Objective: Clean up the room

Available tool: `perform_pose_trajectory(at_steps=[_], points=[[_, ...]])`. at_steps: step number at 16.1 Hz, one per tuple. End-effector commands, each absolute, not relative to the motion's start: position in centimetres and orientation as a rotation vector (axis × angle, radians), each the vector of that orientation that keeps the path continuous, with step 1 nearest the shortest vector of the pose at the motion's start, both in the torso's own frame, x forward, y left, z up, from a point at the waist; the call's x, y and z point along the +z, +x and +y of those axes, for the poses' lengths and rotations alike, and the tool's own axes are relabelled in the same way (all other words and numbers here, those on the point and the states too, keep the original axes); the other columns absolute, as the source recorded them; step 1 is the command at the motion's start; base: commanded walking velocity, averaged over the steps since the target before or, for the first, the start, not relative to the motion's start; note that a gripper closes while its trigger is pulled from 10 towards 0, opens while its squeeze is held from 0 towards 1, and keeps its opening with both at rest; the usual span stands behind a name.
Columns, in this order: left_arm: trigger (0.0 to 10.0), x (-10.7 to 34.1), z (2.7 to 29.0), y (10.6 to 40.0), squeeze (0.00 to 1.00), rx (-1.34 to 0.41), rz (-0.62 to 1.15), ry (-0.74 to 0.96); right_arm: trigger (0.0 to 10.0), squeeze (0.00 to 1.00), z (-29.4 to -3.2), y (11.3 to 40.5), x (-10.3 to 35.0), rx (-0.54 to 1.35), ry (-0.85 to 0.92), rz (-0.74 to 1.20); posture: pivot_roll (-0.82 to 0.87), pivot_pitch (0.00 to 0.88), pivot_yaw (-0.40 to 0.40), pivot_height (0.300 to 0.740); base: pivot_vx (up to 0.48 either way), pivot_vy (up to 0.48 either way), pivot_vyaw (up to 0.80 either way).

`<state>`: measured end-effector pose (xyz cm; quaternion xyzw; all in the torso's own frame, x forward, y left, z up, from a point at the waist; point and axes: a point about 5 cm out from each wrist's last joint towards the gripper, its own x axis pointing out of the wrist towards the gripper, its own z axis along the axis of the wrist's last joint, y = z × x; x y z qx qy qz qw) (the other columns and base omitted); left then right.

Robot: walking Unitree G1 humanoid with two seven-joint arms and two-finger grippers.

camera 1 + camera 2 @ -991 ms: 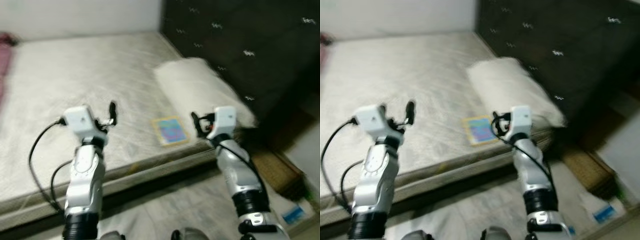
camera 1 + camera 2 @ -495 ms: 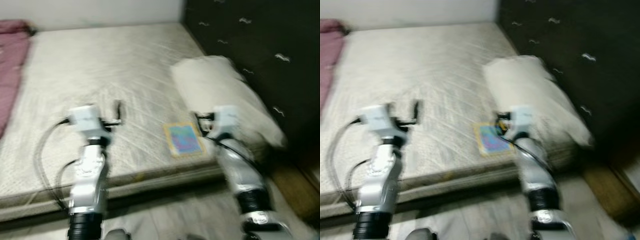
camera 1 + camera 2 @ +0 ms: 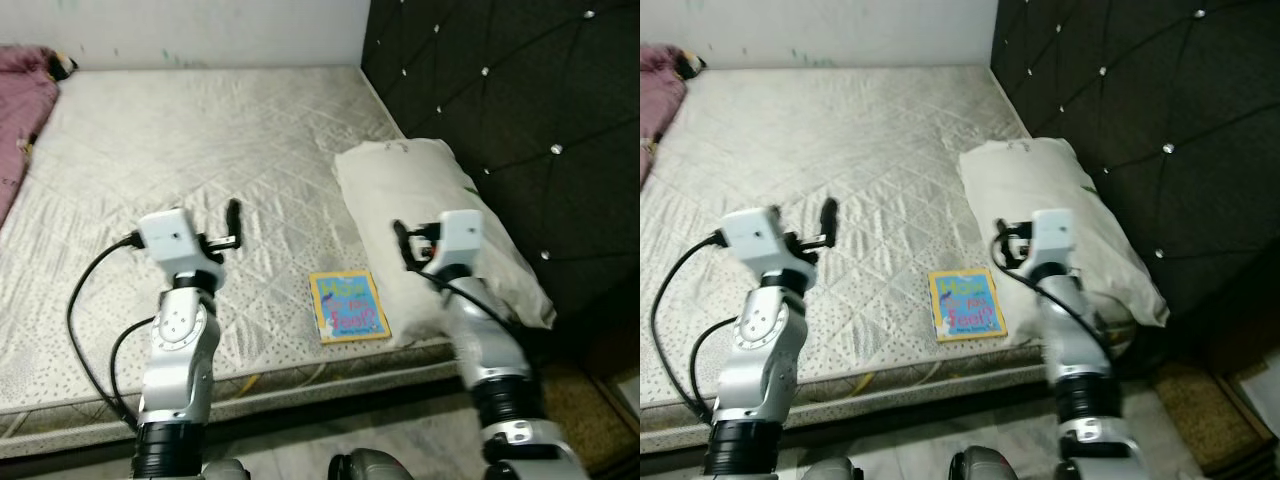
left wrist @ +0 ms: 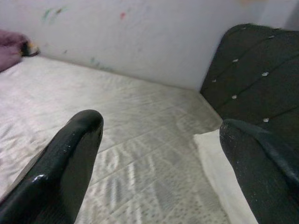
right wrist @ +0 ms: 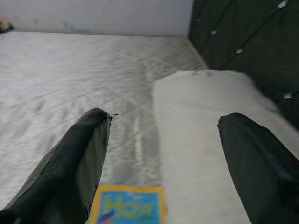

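both arms are raised over the near edge of the bed [image 3: 120, 130], the left end effector [image 3: 231, 226] above bare mattress and the right end effector [image 3: 402, 243] above the near end of the white pillow [image 3: 430, 215]; each has its fingers spread wide with nothing between them (the wrist views show the gap plainly). the colourful book [image 3: 348, 305] lies flat near the bed's front edge, just beside the pillow, between the two arms. compared with a second ago the whole view has swung left and sharpened, so the book now sits lower in frame. farther back a pink blanket [image 3: 22, 95] lies bunched at the bed's left edge, and the dark tufted headboard [image 3: 520, 110] rises behind the pillow.
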<state>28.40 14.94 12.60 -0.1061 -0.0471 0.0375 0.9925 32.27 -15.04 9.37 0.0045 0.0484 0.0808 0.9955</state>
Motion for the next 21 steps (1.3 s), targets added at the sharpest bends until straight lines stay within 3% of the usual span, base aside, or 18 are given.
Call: perform_pose_trajectory(at_steps=[1, 21], points=[[10.0, 12.24, 14.83, 28.17, 0.0, 0.077, -0.083, -0.221, 10.0, 0.0, -14.95, 32.26, 9.59, 0.168, 0.019, 0.088, -0.02, 0.013, -0.027, 0.74, 0.0, 0.319, 0.0], [10.0, 11.8, 15.04, 28.28, 0.0, 0.102, -0.058, -0.222, 10.0, 0.0, -14.65, 32.36, 9.3, 0.188, -0.036, 0.103, -0.02, 0.011, -0.036, 0.74, 0.0, 0.475, 0.05]])
